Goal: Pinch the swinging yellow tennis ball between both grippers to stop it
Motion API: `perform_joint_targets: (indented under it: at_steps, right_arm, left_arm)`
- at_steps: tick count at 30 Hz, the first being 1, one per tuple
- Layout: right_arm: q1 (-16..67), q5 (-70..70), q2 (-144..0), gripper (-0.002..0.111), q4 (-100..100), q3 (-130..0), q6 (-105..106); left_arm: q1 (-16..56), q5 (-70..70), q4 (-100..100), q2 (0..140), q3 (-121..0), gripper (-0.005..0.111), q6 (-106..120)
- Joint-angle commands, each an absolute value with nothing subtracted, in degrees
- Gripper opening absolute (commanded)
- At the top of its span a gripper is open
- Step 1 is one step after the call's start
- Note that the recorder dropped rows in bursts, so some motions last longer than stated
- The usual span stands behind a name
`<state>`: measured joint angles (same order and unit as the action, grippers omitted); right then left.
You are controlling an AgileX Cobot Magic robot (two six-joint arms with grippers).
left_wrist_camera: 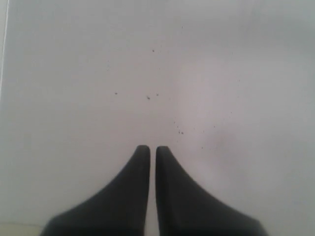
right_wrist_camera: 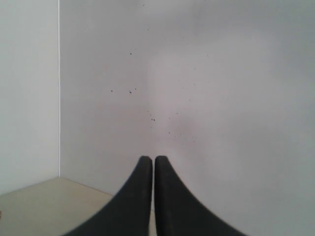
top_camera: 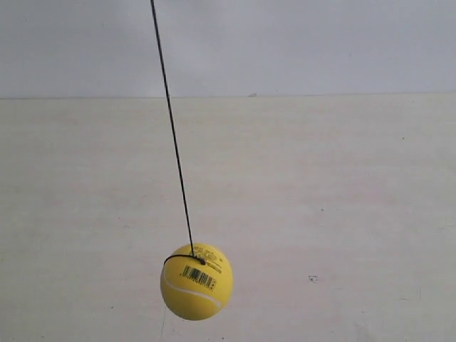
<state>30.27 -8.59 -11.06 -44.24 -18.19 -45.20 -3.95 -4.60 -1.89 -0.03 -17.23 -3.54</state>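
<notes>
One smooth yellow tennis ball [top_camera: 196,281] hung on thin black string [top_camera: 171,128] slanting up-left, matte-black left gripper [left_wrist_camera: 148,147] and right gripper [right_wrist_camera: 149,158] both narrowed, empty.

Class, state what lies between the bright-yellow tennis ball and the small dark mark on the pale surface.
Only bare pale surface lies between the bright-yellow tennis ball and the small dark mark, in the exterior view.

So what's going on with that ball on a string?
Nothing is touching the ball yet. It hangs on a slanted string over a pale table. The left gripper and right gripper are both shut and empty, each facing a blank white surface with the ball out of their cameras' sight.
</notes>
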Motion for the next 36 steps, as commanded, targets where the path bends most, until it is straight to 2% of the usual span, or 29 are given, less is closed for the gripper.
perform_joint_targets:
  at_steps: [1, 19, 30, 36]
  right_arm:
    - [30.4, -8.7, -10.9, 0.000, -44.1, -18.4, -45.1]
    - [30.4, -8.7, -10.9, 0.000, -44.1, -18.4, -45.1]
    - [30.4, -8.7, -10.9, 0.000, -44.1, -18.4, -45.1]
    - [30.4, -8.7, -10.9, 0.000, -44.1, -18.4, -45.1]
  left_arm:
    - [-4.1, -4.0, 0.0, 0.0, -13.4, 0.005, -3.4]
    - [-4.1, -0.9, 4.1, 0.0, 0.0, 0.005, -3.4]
    - [-4.1, -18.0, 4.1, 0.0, 0.0, 0.005, -1.2]
    - [-4.1, -17.4, 4.1, 0.0, 0.0, 0.005, -1.2]
